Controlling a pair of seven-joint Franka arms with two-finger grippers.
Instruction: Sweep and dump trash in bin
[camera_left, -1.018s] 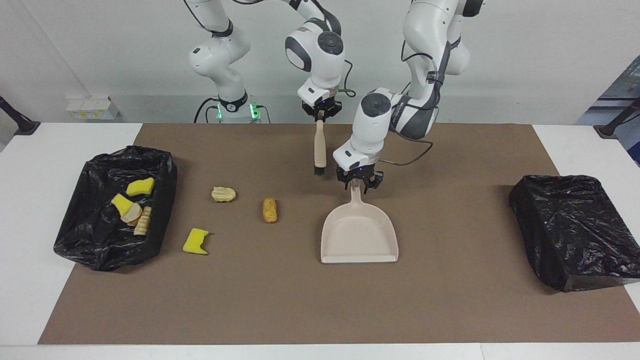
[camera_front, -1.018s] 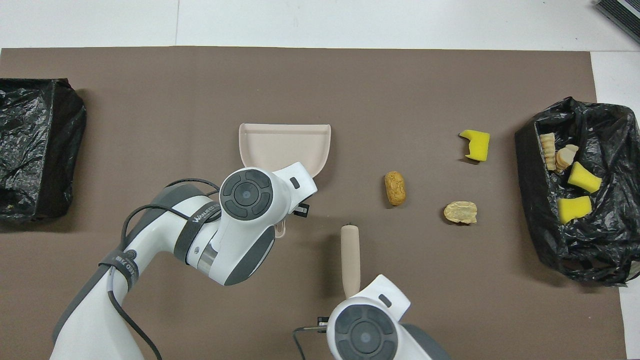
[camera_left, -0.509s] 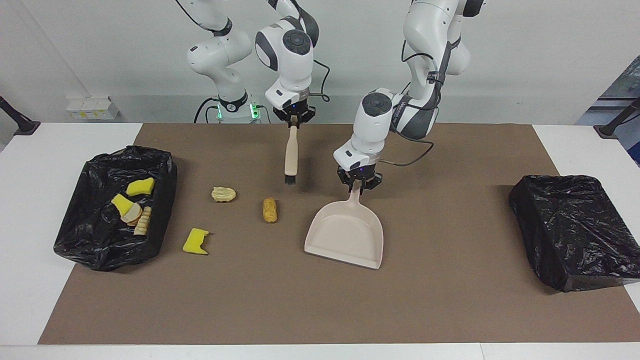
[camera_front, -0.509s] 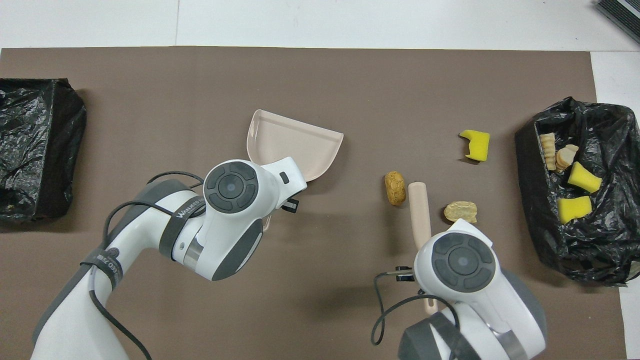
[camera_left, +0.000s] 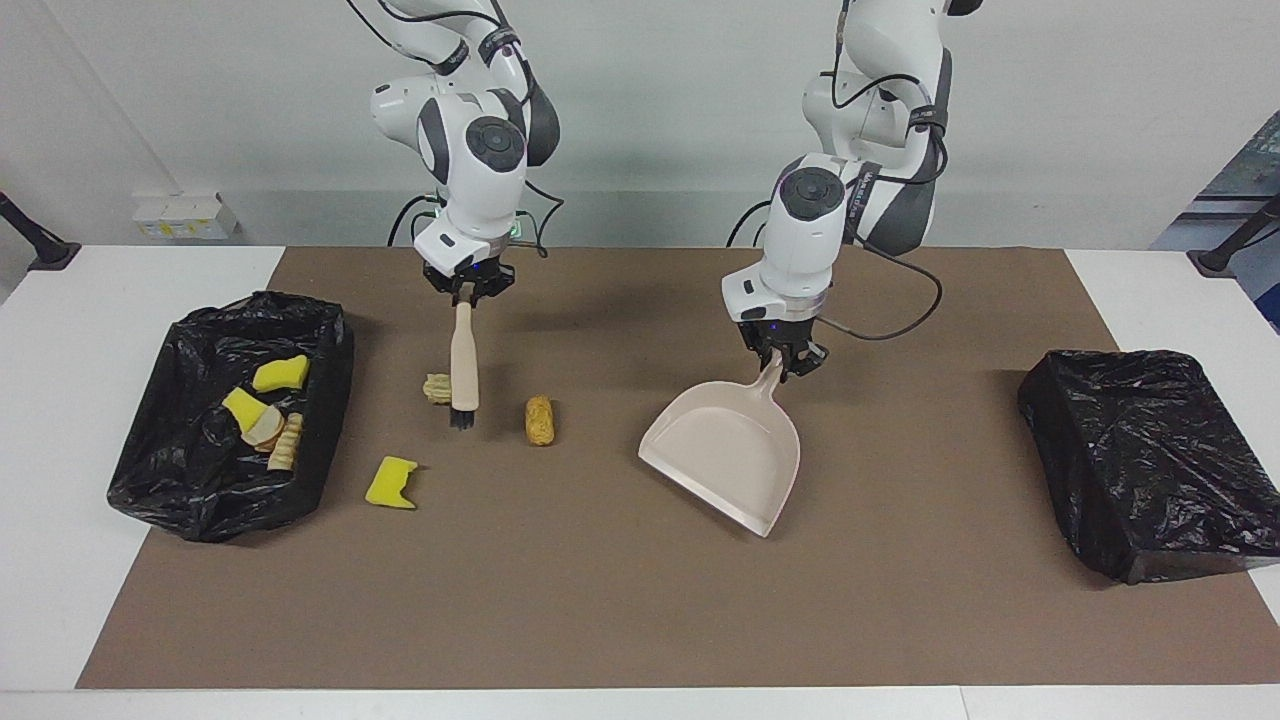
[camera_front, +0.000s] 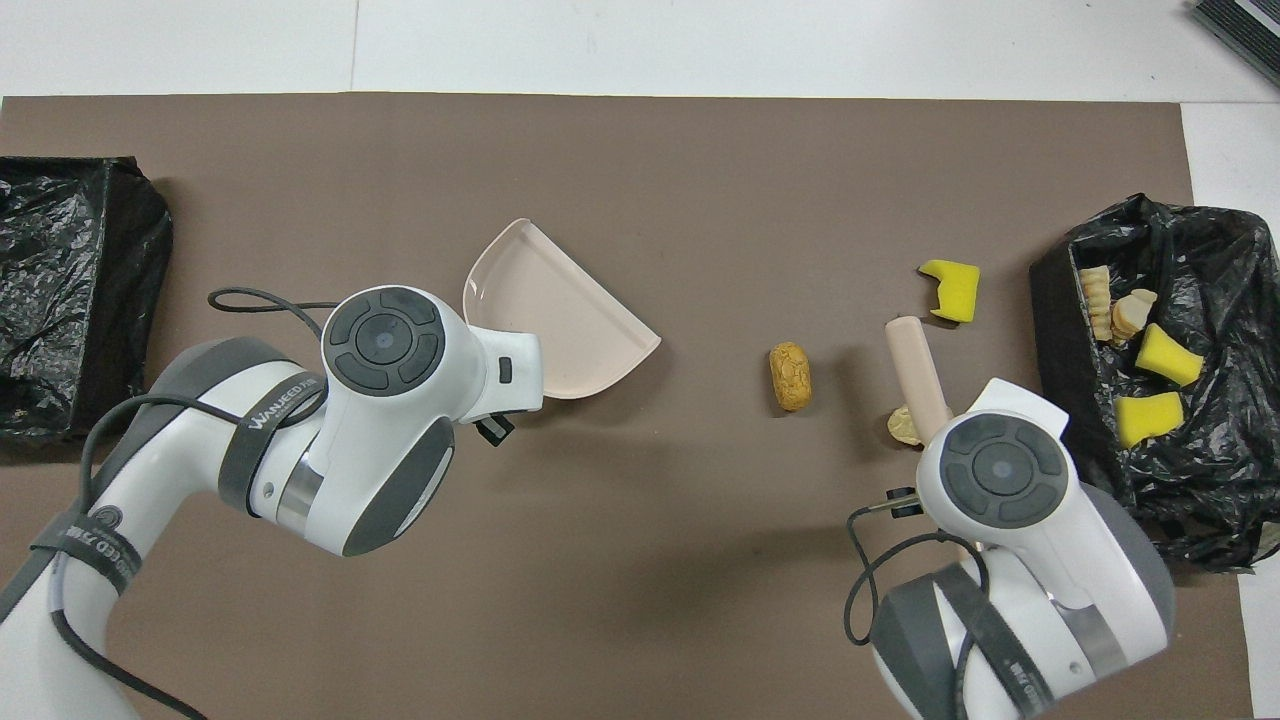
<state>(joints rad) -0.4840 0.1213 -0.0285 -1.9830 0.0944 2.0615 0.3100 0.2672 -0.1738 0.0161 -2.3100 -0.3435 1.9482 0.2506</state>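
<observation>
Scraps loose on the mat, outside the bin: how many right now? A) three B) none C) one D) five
A: three lie on the mat: the yellow sponge chunk, the brown bread piece, and the tan piece beside the brush; the rest sit in the open bin.

The brush (camera_left: 464, 368) partly hides a tan scrap (camera_left: 436, 388); overhead, both arms' wrists cover their hands and the dustpan (camera_front: 560, 320) handle.
</observation>
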